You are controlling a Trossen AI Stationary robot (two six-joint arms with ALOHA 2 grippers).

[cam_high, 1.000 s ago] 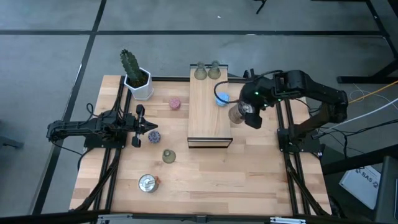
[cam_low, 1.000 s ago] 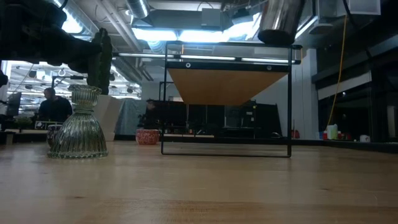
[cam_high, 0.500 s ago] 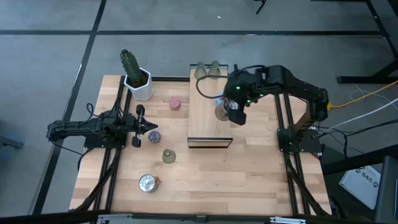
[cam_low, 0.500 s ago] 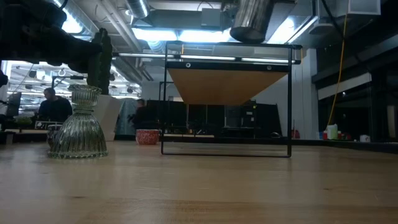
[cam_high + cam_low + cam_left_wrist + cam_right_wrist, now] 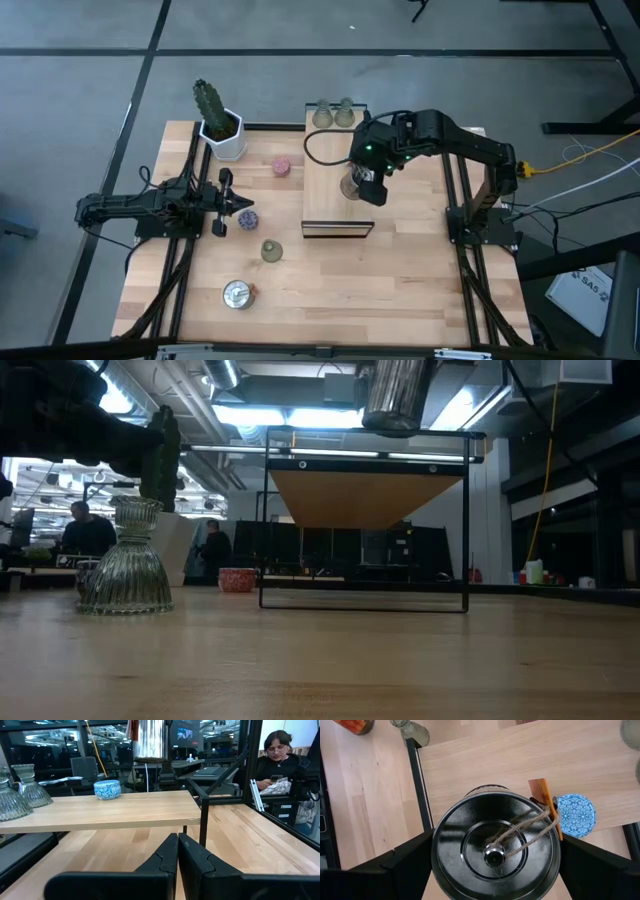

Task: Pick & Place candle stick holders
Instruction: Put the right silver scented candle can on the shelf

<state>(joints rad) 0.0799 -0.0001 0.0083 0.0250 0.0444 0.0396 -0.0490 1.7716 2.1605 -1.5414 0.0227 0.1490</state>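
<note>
From above, the right gripper (image 5: pixel 357 186) grasps a silver holder (image 5: pixel 351 184) over the wooden board (image 5: pixel 334 200), beside the blue holder (image 5: pixel 352 158); I think it should go down straight and let go only when the base is flat, apart from the blue one; the left gripper (image 5: pixel 243 204) is clenched, waiting by the purple holder (image 5: pixel 246 218); in the low view the silver holder (image 5: pixel 397 396) hangs just above the board (image 5: pixel 365 497); in the right wrist view it (image 5: pixel 494 843) sits between the fingers (image 5: pixel 405 862)
</note>
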